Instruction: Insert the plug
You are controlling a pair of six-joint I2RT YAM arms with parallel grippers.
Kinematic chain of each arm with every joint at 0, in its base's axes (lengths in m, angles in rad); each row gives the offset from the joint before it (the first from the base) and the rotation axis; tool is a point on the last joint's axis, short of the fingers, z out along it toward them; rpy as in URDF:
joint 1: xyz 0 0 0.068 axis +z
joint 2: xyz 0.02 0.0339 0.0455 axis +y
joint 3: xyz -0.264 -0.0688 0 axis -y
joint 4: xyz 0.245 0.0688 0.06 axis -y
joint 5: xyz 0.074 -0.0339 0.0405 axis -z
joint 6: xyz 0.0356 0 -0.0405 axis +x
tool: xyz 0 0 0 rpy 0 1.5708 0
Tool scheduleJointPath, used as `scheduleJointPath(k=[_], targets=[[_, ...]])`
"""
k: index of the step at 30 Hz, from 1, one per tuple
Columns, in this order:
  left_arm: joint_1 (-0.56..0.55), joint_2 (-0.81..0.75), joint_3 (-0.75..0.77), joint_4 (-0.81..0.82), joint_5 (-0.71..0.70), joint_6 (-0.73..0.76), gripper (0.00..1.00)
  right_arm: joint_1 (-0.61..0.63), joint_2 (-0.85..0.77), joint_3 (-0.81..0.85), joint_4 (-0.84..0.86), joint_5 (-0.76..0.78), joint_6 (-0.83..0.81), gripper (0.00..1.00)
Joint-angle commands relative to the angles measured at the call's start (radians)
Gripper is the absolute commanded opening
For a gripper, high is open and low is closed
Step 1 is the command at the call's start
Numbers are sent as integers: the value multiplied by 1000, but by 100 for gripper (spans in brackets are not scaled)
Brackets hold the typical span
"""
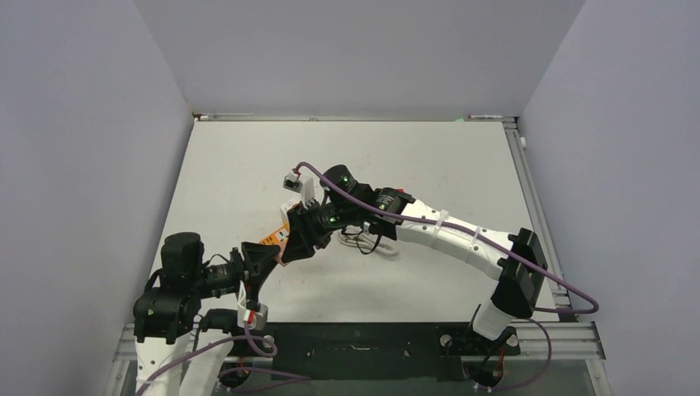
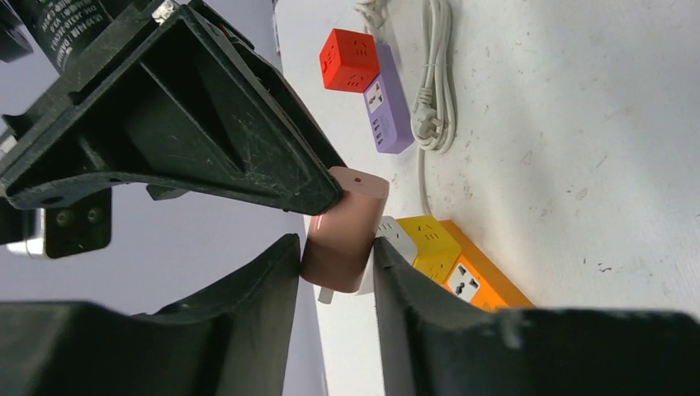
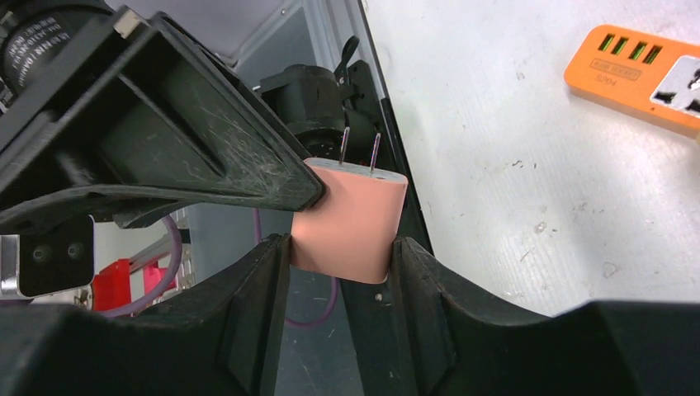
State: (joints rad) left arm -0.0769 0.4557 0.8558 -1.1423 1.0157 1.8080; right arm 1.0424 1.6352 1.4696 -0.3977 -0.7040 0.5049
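The pink plug [image 2: 345,239] is a block with two metal prongs [image 3: 359,148]. It hangs in the air between both grippers. My left gripper [image 2: 334,247] is shut on it near the prong end. My right gripper [image 3: 340,243] is shut on its rear end [image 3: 351,223]. In the top view the two grippers meet tip to tip, left [image 1: 262,257] and right [image 1: 299,239], and hide part of the plug. The orange power strip [image 2: 483,285] lies on the table just beyond it, also seen in the right wrist view [image 3: 636,74].
A yellow cube adapter [image 2: 429,239] and a white one [image 2: 398,235] sit at the end of the orange strip. Farther off lie a red cube adapter [image 2: 349,59], a purple strip [image 2: 388,111] and a coiled white cable [image 2: 436,82]. The table's near edge and the left arm's base [image 3: 314,99] are behind the plug.
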Motion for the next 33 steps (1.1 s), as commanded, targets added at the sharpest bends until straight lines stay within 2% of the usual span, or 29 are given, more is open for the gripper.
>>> scheduleJointPath(k=[1,4,5,7,11,16,17,19,25,33], targets=[[0,10,27,50,32,-49,27,13,17,77,56,-31,-8,19],[0,2,18,115,38,-150,0,18,17,86,64,-27,-5,21],[0,-3,15,140,38,-182,0,18,15,85,71,-23,-3,23],[0,-14,10,155,39,-209,0,18,14,84,80,-15,3,36],[0,-37,-6,210,39,-294,0,16,9,90,94,18,6,50],[0,-84,-69,501,-8,-677,0,-7,-44,63,141,104,27,80],[0,-91,-80,568,-25,-756,0,-15,-57,48,157,121,36,83],[0,-90,-88,658,-49,-879,0,-30,-81,37,180,144,40,86],[-1,-77,-87,747,-85,-1152,0,-75,-154,22,182,202,31,94],[-1,-40,-73,866,-158,-1498,0,-68,-208,-15,201,322,46,92]])
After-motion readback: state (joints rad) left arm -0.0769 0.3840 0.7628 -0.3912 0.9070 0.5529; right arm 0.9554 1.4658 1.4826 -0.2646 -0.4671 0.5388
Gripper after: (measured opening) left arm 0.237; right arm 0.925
